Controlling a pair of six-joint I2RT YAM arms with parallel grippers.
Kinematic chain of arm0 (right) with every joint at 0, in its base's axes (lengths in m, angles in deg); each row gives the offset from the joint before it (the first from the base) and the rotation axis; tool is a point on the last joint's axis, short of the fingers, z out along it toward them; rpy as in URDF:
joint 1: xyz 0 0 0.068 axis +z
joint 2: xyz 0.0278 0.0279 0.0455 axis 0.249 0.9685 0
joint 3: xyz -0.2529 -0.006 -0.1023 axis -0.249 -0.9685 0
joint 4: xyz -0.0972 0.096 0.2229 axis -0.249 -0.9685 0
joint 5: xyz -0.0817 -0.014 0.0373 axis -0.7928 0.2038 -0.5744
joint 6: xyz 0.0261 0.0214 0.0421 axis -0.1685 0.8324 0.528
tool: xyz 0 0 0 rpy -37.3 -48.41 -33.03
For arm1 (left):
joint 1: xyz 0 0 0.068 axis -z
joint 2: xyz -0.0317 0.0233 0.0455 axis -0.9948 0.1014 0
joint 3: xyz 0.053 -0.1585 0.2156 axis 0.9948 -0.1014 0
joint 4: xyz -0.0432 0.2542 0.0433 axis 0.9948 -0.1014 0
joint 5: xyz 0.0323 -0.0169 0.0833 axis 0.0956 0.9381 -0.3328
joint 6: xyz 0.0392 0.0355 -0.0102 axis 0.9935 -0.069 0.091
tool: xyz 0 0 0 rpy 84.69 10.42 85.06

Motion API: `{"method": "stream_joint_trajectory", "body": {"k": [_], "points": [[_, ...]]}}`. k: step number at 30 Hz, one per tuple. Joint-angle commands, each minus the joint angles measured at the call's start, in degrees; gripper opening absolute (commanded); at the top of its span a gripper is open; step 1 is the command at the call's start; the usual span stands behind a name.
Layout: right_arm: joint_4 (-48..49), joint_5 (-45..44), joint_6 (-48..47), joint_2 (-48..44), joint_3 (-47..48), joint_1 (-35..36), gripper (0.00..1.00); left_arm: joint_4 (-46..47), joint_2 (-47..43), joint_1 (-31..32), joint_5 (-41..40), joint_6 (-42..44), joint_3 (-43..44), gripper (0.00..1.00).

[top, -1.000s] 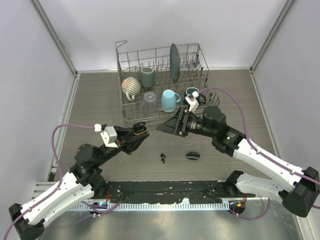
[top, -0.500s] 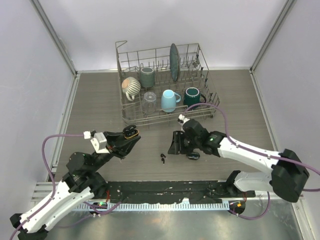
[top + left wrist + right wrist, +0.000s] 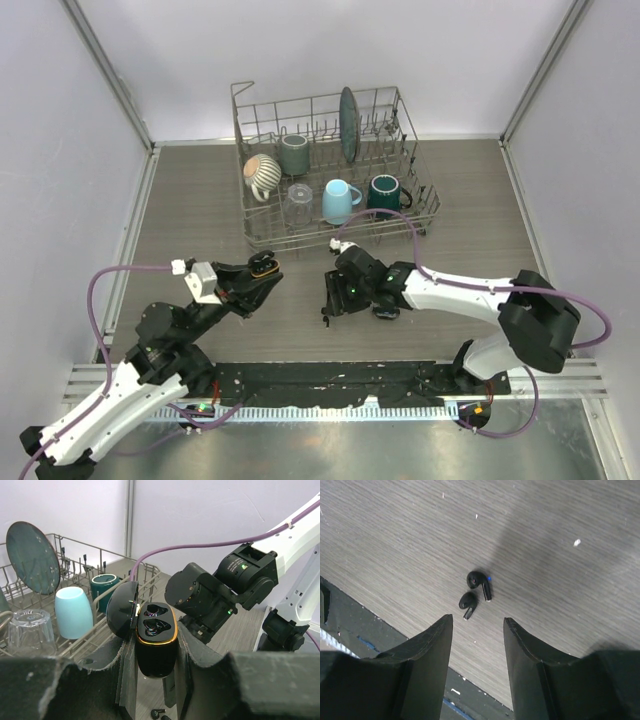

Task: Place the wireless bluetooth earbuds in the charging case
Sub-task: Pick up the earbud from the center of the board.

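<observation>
My left gripper (image 3: 258,272) is shut on the open charging case (image 3: 156,640), a glossy black oval with an orange rim. Its lid (image 3: 122,611) is swung open to the left and two empty wells face up. The case (image 3: 262,264) hangs above the table, left of centre. Two wireless bluetooth earbuds (image 3: 479,580) (image 3: 467,601) lie side by side on the wood table. My right gripper (image 3: 477,619) hovers just over them, open, with nothing between its fingers. In the top view the earbuds (image 3: 326,319) sit just below the right gripper (image 3: 329,303).
A wire dish rack (image 3: 330,165) holds mugs, a glass and a plate at the back. A second black oval case (image 3: 387,312) lies beside the right arm's wrist. A black strip (image 3: 330,375) runs along the table's near edge, close to the earbuds.
My right arm has come almost straight down to just over the earbuds, its jaws narrower than before. The left arm drew back slightly, still holding the case.
</observation>
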Motion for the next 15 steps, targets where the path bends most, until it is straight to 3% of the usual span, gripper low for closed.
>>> {"method": "stream_joint_trajectory", "body": {"k": [1,15], "points": [[2.7,-2.7,-2.7,3.2,3.7,0.4,0.51,1.2,0.7,0.1,-0.2,-1.0,0.8,0.0],[5.4,-4.6,-3.7,9.4,5.8,1.8,0.5,2.6,2.4,0.1,0.1,-1.1,0.9,0.0]]}}
